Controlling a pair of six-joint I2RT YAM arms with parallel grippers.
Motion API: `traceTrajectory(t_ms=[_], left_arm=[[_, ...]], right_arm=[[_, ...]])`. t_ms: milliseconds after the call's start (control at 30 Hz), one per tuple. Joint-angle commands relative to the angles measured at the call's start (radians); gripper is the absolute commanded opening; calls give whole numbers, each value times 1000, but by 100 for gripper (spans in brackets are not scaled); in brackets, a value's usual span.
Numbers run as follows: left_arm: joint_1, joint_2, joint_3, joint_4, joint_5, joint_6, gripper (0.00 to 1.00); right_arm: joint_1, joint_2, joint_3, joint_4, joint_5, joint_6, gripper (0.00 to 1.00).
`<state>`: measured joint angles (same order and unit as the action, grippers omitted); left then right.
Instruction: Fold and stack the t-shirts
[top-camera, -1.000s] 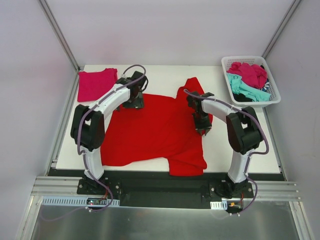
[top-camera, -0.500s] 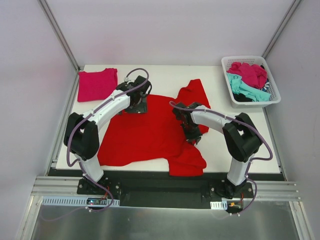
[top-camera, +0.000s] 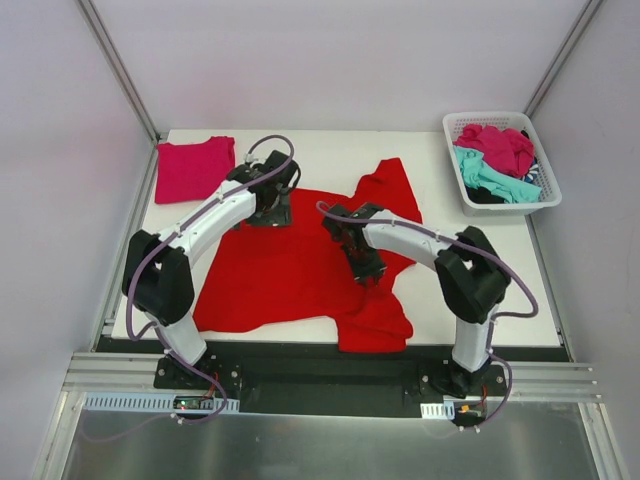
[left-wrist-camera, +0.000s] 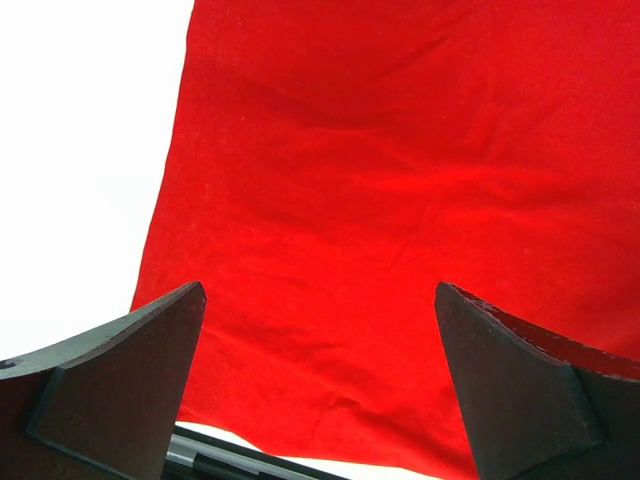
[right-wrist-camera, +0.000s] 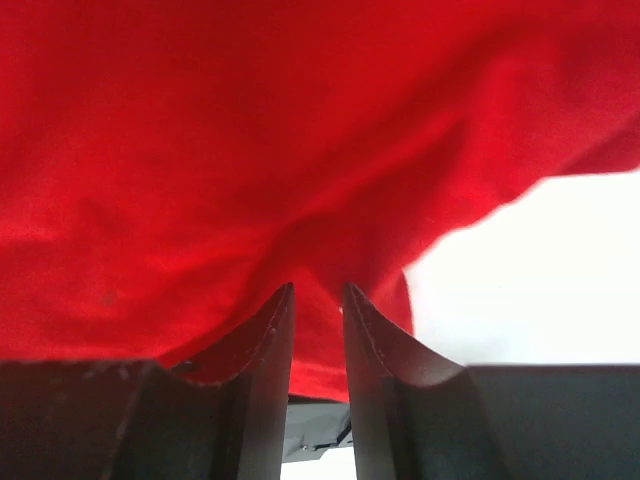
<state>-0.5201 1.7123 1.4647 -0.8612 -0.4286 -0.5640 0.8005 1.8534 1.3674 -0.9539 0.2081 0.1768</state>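
Bright red t-shirt (top-camera: 290, 270); magenta-pink t-shirt (top-camera: 192, 168); white basket (top-camera: 480, 117) holding magenta t-shirt (top-camera: 500, 145) and teal t-shirt (top-camera: 490, 180); white table (top-camera: 330, 150).

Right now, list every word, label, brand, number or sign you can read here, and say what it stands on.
None can be read.
The red t-shirt, the folded magenta-pink t-shirt and the white lattice basket show no print.
Small parts at the arm bases are too small to read.
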Motion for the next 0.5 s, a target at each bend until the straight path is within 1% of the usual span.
traceTrajectory(t_ms=[0,33,133,167,367,467], left_arm=[[-12,-31,-10,-32,-33,-20,99],[-18,-25,-15,-30,-45,-25,99],[-21,6,-38,-21,-126,-63,99],[-21,44,-29,-15,-151,-63,99],[-20,196,89,-15,-127,-59,99],[-20,207,112,-12,-116,-63,99]], right_arm=[[46,134,6,24,-30,41,28],[52,191,10,26,-36,44,28],[60,260,21,47,-26,58,29],[60,271,31,44,-13,62,29],[17,328,151,20,42,36,30],[-32,343,196,21,54,3,29]])
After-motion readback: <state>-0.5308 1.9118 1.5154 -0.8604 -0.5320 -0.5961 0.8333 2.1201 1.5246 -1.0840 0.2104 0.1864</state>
